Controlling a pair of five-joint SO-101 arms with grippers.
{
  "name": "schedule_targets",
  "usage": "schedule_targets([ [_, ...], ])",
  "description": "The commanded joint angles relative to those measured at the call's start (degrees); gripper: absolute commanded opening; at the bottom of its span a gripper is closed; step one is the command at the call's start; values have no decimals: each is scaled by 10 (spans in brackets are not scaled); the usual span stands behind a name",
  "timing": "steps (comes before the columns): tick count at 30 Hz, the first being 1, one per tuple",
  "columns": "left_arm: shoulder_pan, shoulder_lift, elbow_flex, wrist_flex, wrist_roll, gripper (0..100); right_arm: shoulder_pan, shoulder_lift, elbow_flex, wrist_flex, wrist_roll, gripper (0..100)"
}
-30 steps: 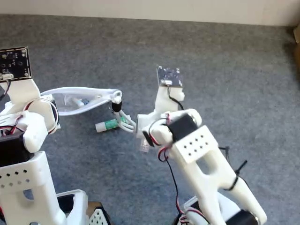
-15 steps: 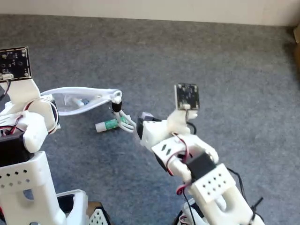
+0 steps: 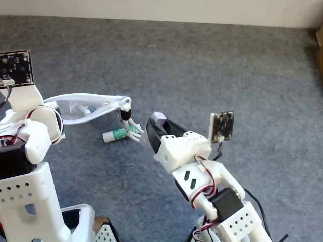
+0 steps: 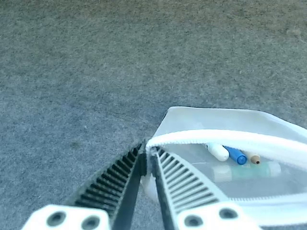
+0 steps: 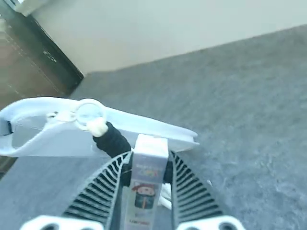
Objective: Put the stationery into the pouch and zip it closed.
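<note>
Pouch point(image 3: 101, 105): long, flat, see-thru white plastic w/ a thick white zip band along the rim, mouth gaping. In high view it sits at 9 o'clock from centre, stretched approx 9-to-3 over the grey carpet point(image 3: 227, 65).

L gripper point(image 4: 147, 152) is pinched tight on the pouch's 9 o'clock end. Its ribbed fingers are together w/ only the rim edge btwn them.

Thru the open mouth, L wrist view shows a white-capped pen point(image 4: 218, 152), a blue pen point(image 4: 236, 156) and a tan tip beside them, all inside.

The pouch's 3 o'clock end carries a clear ring point(image 5: 88, 113) and a black zip pull point(image 3: 125, 114), w/ a white cord point(image 3: 135, 130) trailing off it.

A green-and-white tube point(image 3: 115, 134) lies on the carpet at approx 6 o'clock from the pull, outside the pouch, one end by the cord. A same-coloured shape shows thru the pouch wall in L wrist view. Can't tell if it's inside or behind.

R gripper point(image 3: 157, 121) is at 3 o'clock from the tube, near it, apart from the pouch. It's clamped on a white block point(image 5: 145, 189). The block is small and rectangular w/ a colour-printed label on its face. Its end sticks out past the fingertips toward the zip pull.
</note>
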Motion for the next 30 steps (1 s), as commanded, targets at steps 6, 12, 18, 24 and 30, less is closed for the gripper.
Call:
schedule_targets([
  [6, 6, 2, 15, -3, 7, 6, 4, -102, 65, -123, 8, 5],
  [12, 6, 2, 15, -3, 7, 6, 6, -147, 92, -162, 8, 5],
  [18, 5, 2, 15, -3, 7, 6, 6, -178, 87, -165, 8, 5],
  [24, 7, 2, 15, -3, 7, 6, 3, -188, 57, -222, 8, 5],
  [30, 7, 2, 15, -3, 7, 6, 3, -184, 42, -329, 91, 5],
])
